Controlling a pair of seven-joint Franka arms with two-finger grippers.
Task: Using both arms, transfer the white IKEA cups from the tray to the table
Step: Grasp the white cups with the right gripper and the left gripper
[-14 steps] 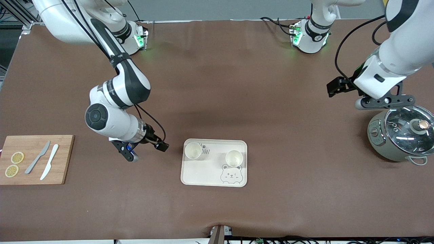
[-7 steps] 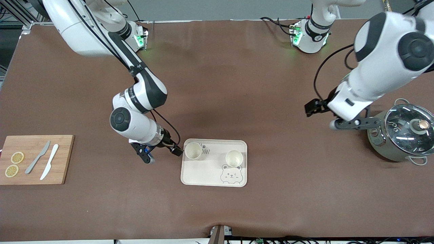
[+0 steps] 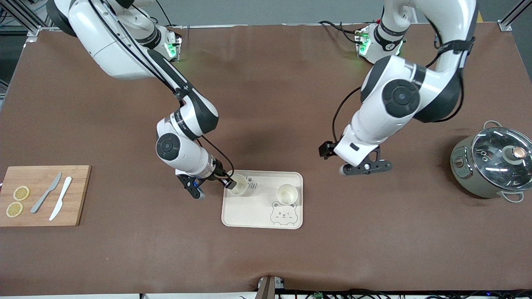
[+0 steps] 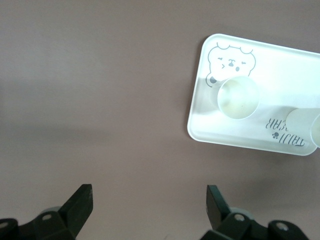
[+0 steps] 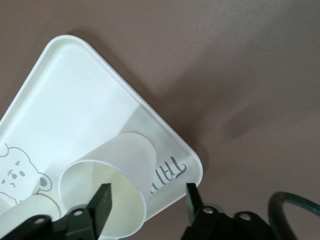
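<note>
Two white IKEA cups stand upright on the cream bear-print tray (image 3: 249, 216). One cup (image 3: 239, 185) is at the tray's corner toward the right arm's end. The other cup (image 3: 286, 194) stands just above the bear print. My right gripper (image 3: 228, 183) is at the first cup (image 5: 107, 195) and open. One of its fingers (image 5: 102, 202) is inside the mouth and the other outside, with the wall between them and gaps showing. My left gripper (image 3: 325, 149) hangs open over bare table beside the tray. In its wrist view it (image 4: 148, 197) holds nothing, and the tray (image 4: 200, 125) and bear-side cup (image 4: 238, 97) lie ahead.
A wooden cutting board (image 3: 41, 195) with two knives and lemon slices lies at the right arm's end of the table. A grey pot (image 3: 492, 166) with a glass lid stands at the left arm's end.
Both arms swung in toward the tray. The right gripper reached the corner cup and its fingers narrowed around the wall. The left gripper moved away from the pot toward the tray.
</note>
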